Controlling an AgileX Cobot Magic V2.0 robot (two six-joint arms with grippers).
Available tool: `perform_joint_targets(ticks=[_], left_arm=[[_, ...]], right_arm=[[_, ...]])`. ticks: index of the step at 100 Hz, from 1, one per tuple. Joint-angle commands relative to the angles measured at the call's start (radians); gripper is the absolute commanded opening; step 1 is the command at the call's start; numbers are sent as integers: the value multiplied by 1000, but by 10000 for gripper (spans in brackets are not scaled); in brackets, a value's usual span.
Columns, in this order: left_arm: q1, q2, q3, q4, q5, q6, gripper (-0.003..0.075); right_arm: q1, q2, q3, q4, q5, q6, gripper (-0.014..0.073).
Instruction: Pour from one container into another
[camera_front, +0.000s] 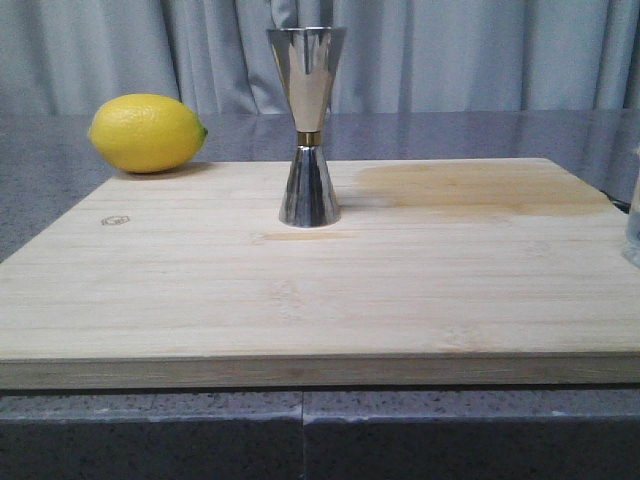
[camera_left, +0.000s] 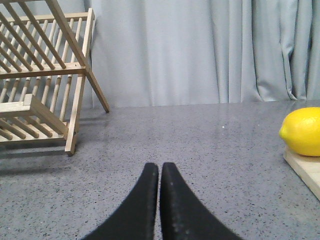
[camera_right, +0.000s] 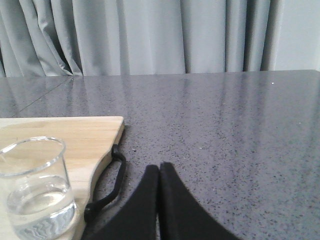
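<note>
A grey pleated curtain (camera_front: 480, 50) is hanging across the whole back of the scene. A speckled grey stone countertop (camera_right: 225, 115) is being lit evenly, and soft reflections are being thrown on it. A wooden dish rack (camera_left: 40, 80) is standing on the counter before the curtain.

**Around the cutting board**

A pale wooden cutting board (camera_front: 300, 290) lies flat on the grey speckled bench (camera_front: 60, 170). A yellow lemon (camera_front: 147, 132) rests at the board's far left corner, touching its edge. A black handle (camera_right: 112, 180) loops off the board's right end. Well to the left of the board stands a wooden dish rack (camera_left: 42, 75). Grey curtains (camera_front: 480, 50) hang behind the board.
</note>
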Motion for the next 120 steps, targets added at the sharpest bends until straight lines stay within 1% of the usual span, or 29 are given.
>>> perform_joint_targets(ticks=[1,33,49,63,71,78,99,110,120], left_arm=[[-8,-21,29,-6,-84,-3,-19],[-8,-21,29,-21,-88,-5,-19],[-8,-21,29,-124,-108,-5,-19],[-8,-21,17,-151,-135,-11,-19],[-8,-21,13,-155,-130,-32,-19],[-8,-21,0,-155,-100,-67,-19],[-8,-1,-97,-163,0,-60,-19],[-8,40,-201,-163,39,-60,-19],[-8,119,-336,-165,162,-60,-19]], right_arm=[[-7,-18,12,0,-84,-7,-72],[-7,-18,12,0,-104,-7,-72],[-7,-18,12,2,-155,-7,-72],[-7,-18,5,74,-150,-7,-72],[-7,-18,-26,77,-103,-7,-72],[-7,-13,-66,77,-67,-7,-72],[-7,85,-226,13,34,-7,-72],[-7,172,-317,-31,37,-7,-72],[-7,276,-408,-35,72,-7,-72]])
